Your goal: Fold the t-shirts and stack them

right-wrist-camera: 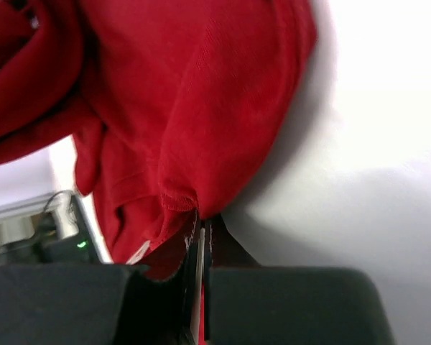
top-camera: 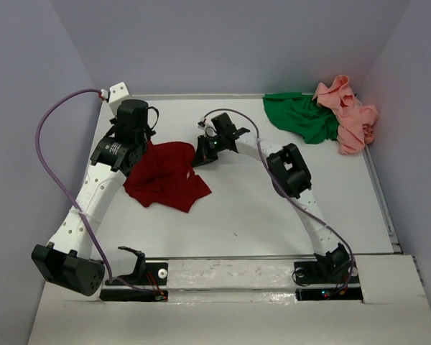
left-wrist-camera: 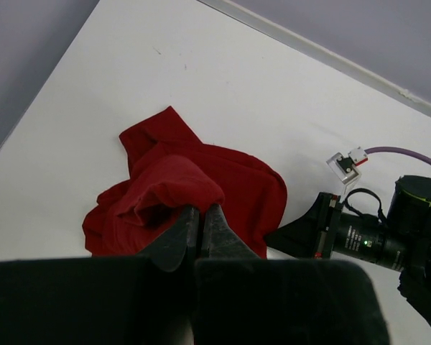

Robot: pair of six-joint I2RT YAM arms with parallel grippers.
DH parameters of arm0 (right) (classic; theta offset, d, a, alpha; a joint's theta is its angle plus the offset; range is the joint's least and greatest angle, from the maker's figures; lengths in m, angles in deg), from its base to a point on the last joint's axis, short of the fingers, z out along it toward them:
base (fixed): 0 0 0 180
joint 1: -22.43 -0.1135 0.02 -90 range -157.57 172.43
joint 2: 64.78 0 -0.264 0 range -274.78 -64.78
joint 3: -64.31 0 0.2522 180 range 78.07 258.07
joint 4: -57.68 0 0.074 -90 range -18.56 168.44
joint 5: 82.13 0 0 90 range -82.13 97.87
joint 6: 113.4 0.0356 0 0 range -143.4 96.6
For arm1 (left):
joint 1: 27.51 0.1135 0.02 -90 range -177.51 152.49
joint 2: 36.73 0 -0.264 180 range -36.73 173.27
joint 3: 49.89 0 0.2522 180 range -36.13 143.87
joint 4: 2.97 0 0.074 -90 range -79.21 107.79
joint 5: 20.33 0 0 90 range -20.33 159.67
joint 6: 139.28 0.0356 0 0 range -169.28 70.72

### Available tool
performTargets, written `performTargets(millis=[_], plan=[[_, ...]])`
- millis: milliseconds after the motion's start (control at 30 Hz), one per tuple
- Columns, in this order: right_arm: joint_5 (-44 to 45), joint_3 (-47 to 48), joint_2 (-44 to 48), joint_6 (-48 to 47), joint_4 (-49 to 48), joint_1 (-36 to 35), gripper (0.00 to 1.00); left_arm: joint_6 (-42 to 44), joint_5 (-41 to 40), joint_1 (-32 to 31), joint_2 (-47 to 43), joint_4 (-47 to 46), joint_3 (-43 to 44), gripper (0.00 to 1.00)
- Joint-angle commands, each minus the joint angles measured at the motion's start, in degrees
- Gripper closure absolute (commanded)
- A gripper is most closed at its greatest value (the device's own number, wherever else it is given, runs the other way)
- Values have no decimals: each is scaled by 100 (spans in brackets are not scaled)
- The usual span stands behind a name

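Clerk: Item one, red shirt [top-camera: 167,176]. Location?

Keeper: Crumpled on the bench [top-camera: 273,208], left of centre, between the two arms. Green shirt [top-camera: 302,118] and pink shirt [top-camera: 348,115] lie heaped and touching at the far right corner, well apart from it.

Clerk: Holds?

Keeper: Left pincer [left-wrist-camera: 201,213]: fingers together, clamped on a raised fold at the shirt's left side. Right pincer [right-wrist-camera: 202,224]: fingers together, nipping a stitched hem at the shirt's far right corner.

Clerk: Handling?

Keeper: Judged light, soft and limp; not fragile. It should drape and sag from any grip, and a thin pinch could slip. Best taken at hems, shoulders or corners, one point per pincer, so that it spreads flat when the points are drawn apart. A mid-cloth fold, as on the left, likely lifts a bunch rather than an edge.

Clerk: Markings?

Keeper: No print or brand legible on any shirt. A small pale tab [right-wrist-camera: 138,251] sits near the right pincer, possibly a label; too blurred to read.
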Motion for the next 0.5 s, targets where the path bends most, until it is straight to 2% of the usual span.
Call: performTargets(millis=[0,233,367,467], plan=[[118,-25,47,-56,79,-50,100,86,-199,13,-221,-77,31,100],[855,-474,1399,-487,588,125,100,86,-208,4,-221,-113,-4,100],[1163,-203,2192,-829,1359,502,100,104,-260,13,-204,-86,40,100],[1304,421,2518,-1084,2070,767,100,78,-217,22,-186,-121,31,100]])
